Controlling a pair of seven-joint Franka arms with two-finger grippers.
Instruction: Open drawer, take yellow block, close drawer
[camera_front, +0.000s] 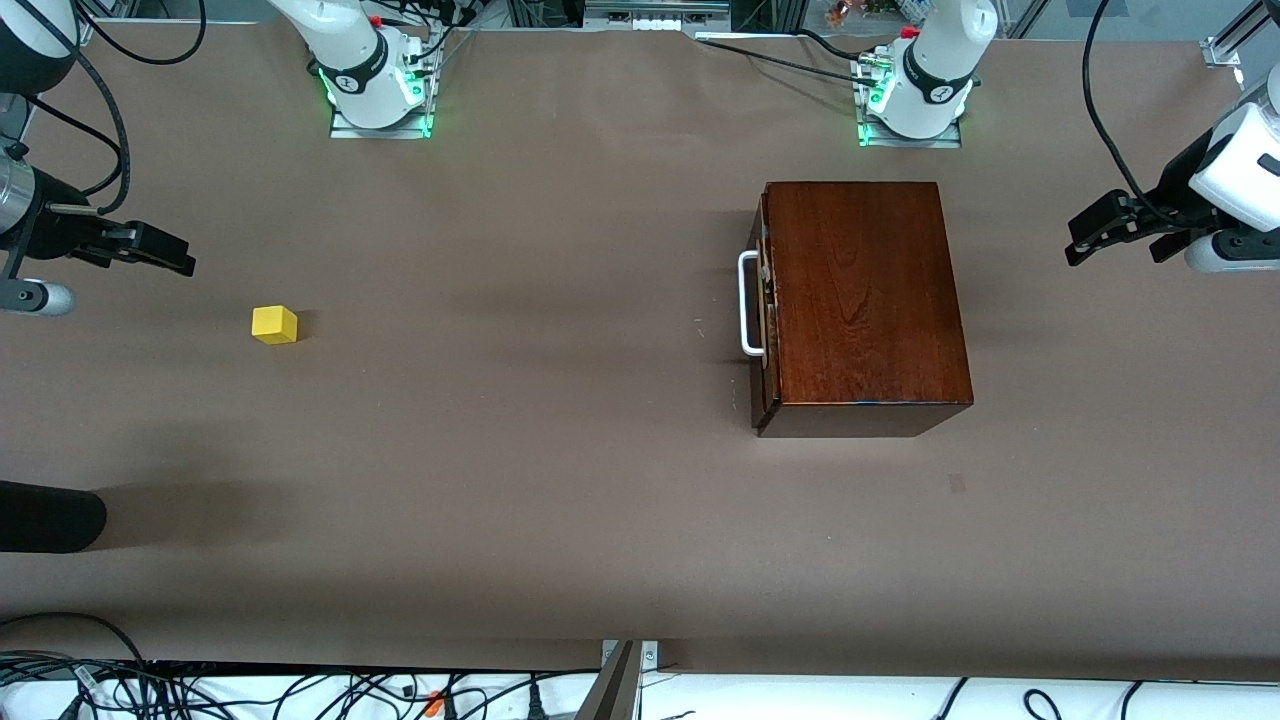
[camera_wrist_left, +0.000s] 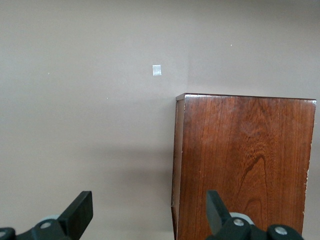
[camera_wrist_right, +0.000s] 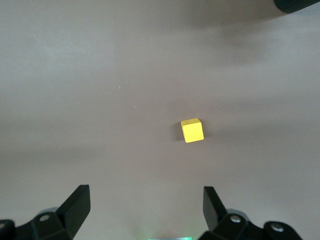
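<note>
Brown table (camera_front: 560, 480) carries a wooden box (camera_front: 865, 300) and, well apart, yellow block (camera_front: 274, 325)

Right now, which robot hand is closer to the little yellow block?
The right one. The right gripper hangs open high above the table close to the yellow block. The left gripper, open too, waits at the table's left-arm end, past the wooden box.

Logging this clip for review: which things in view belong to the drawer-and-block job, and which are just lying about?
Job:
- drawer, shut, in the wooden box
- yellow block, on the table, right arm's end
- left hand, open
- right hand, open

Lying about:
- dark rounded object
- pale tape square
</note>
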